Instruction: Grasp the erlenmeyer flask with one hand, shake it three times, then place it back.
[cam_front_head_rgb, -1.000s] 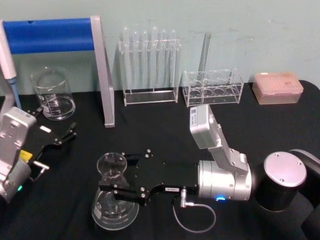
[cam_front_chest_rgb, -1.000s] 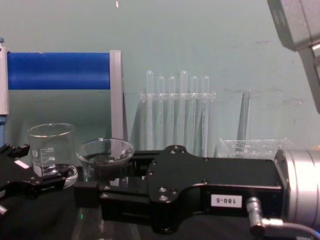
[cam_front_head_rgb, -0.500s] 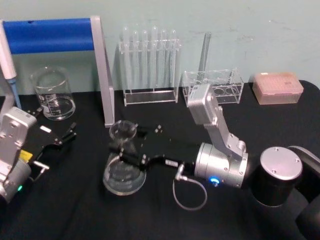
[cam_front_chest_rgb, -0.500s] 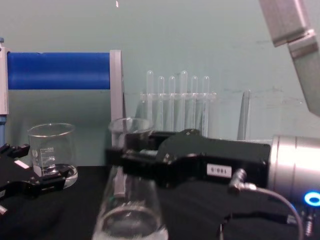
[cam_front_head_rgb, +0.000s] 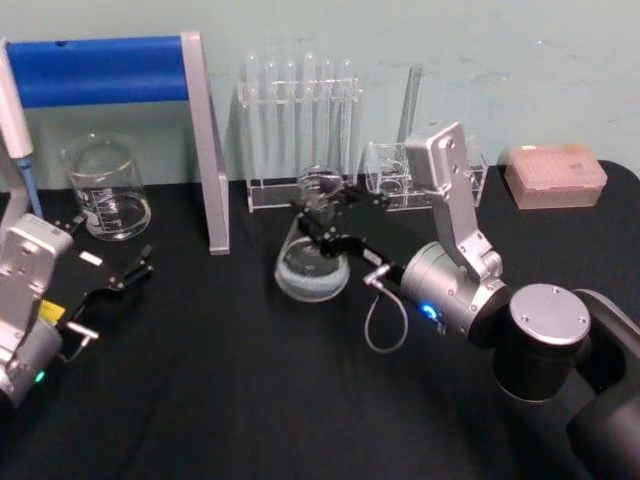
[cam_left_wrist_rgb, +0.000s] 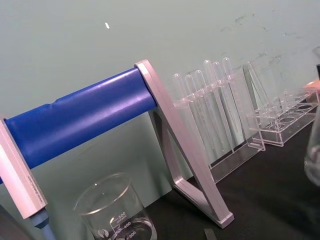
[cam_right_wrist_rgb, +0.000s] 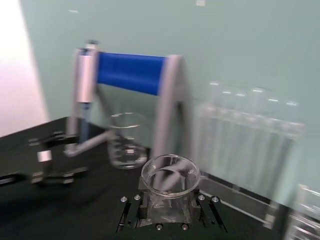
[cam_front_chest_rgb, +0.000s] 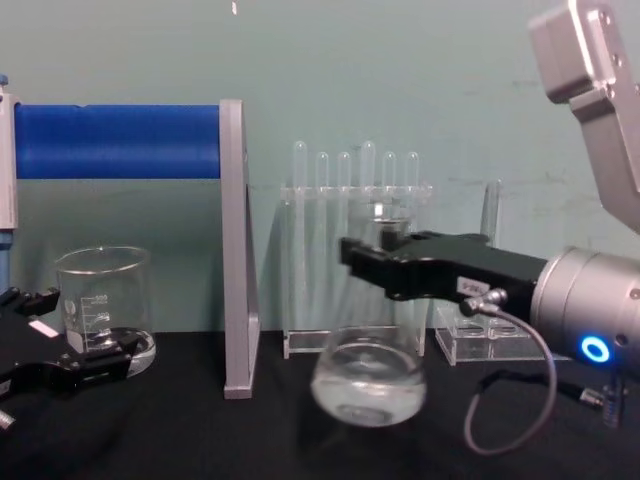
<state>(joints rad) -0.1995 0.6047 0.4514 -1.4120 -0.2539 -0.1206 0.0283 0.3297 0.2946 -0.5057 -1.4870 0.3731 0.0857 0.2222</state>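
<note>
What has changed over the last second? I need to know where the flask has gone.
The right gripper, fingers still clamped on the neck of the clear glass erlenmeyer flask, carried it away from the robot and rightward, to just in front of the clear test-tube rack, where it hangs tilted. The open left gripper and the cylindrical glass beaker stayed put.

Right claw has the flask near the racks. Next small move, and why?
Probably carry it a little farther right and bring it upright: the right claw grips the erlenmeyer flask by its neck, close in front of the test tube rack, so pushing closer risks a bump.
</note>
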